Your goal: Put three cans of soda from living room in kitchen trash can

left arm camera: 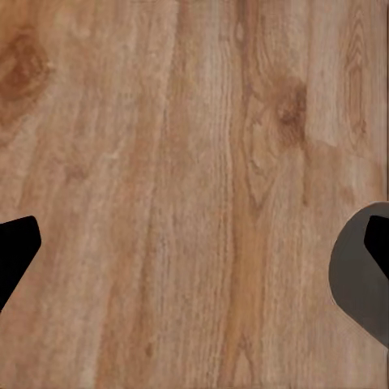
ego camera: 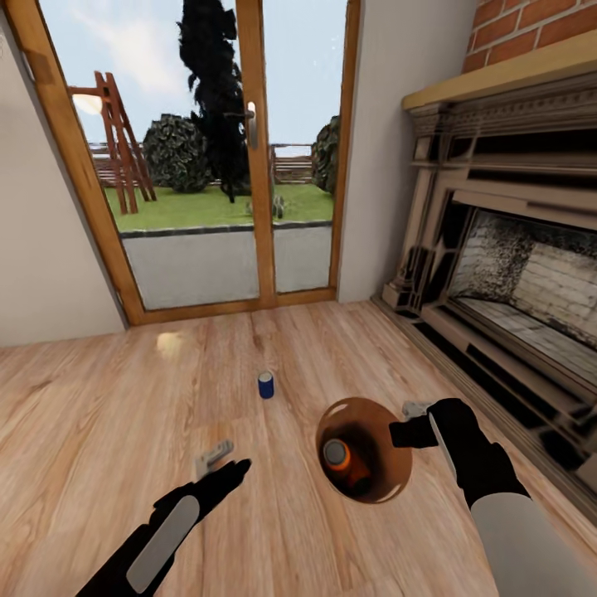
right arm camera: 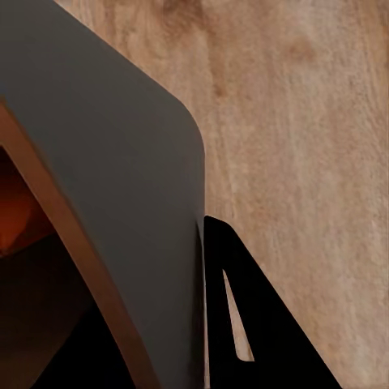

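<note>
On floor by glass doors: blue can (ego camera: 265, 385), light, rigid, slick; grip mid-body. Left hand (ego camera: 212, 462) spread, empty. Right hand (ego camera: 412, 423) clamps bin (ego camera: 396, 482) rim; 1 orange can (ego camera: 343, 463) inside.

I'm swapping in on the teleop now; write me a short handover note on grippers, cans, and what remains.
Right gripper grips the rim of the tapered round trash bucket with tan-brown inside.
Left gripper is open and empty over the wood floor.
One orange soda can lies in the bucket; at least one is done.
The dark blue soda can stands on the floor ahead.
Left: collect it, find the third, then the kitchen.
</note>
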Available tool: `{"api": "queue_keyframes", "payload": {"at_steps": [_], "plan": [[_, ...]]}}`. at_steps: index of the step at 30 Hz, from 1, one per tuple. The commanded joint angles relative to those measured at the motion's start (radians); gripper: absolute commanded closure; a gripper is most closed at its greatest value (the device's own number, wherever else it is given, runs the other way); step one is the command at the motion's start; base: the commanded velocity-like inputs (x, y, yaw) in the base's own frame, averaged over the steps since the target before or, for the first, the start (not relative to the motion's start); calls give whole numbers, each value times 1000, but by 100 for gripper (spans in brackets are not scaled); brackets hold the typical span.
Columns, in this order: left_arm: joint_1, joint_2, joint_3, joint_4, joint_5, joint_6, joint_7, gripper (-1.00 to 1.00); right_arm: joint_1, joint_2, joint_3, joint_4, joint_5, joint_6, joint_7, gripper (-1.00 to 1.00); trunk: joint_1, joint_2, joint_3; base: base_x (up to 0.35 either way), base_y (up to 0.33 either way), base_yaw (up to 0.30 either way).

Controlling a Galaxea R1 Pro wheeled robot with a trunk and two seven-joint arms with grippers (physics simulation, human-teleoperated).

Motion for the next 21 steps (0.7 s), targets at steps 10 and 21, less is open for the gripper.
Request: {"api": "queue_keyframes", "payload": {"at_steps": [10,21], "plan": [[-1,-29,99,155,14,11,-21,-100,0,-1,-4,-7,-26,5,7,100,-4,2,39,24,18,-21],[-2,-33,146,182,19,52,-30,-100,0,-4,-1,-7,-22,5,6,100,-8,4,66,0,0,0]]}}
